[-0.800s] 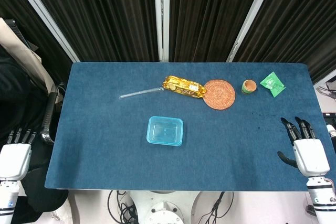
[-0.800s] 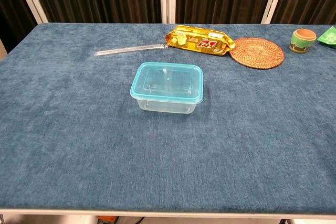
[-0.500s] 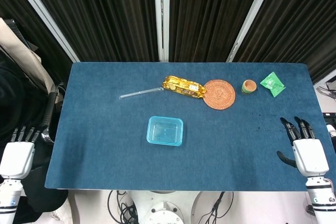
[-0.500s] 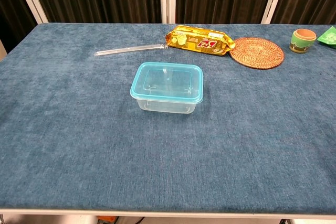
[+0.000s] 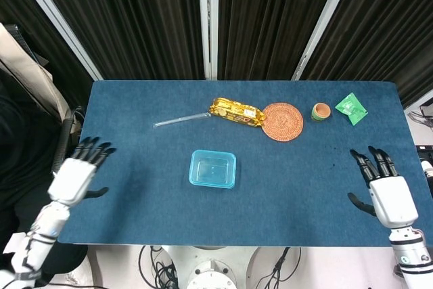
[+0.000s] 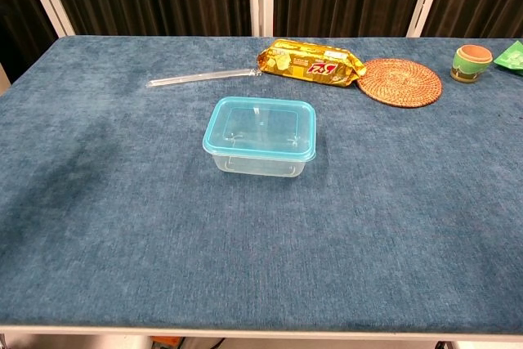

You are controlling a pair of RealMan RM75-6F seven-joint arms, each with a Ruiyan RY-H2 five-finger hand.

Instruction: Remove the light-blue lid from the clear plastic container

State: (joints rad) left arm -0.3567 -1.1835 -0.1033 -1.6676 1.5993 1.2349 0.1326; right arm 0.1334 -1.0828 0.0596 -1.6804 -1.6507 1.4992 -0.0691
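So we're basically at square one here: the light-blue lid (image 6: 262,127) is sitting flat and sealed on the clear rectangular plastic container (image 6: 258,163), which is parked near the middle of the blue cloth-covered bench (image 5: 135,187), and neither of our hands is touching it. Our left hand (image 5: 73,177) hovers over the bench's edge at about 9 o'clock from the container, fingers (image 5: 93,148) spread apart and holding nothing. Our right hand (image 5: 388,194) is out at roughly 3 o'clock, well apart from the container, also splayed open and empty. Up at 12 to 2 o'clock there's a gold snack packet (image 5: 235,112), a round woven rattan coaster (image 5: 282,121), a small terracotta cup (image 5: 321,111) and a green sachet (image 5: 351,107); a thin clear plastic stick (image 5: 181,120) lies at 11. We reckon everything's left to do: reach in, brace the box, peel the lid off.
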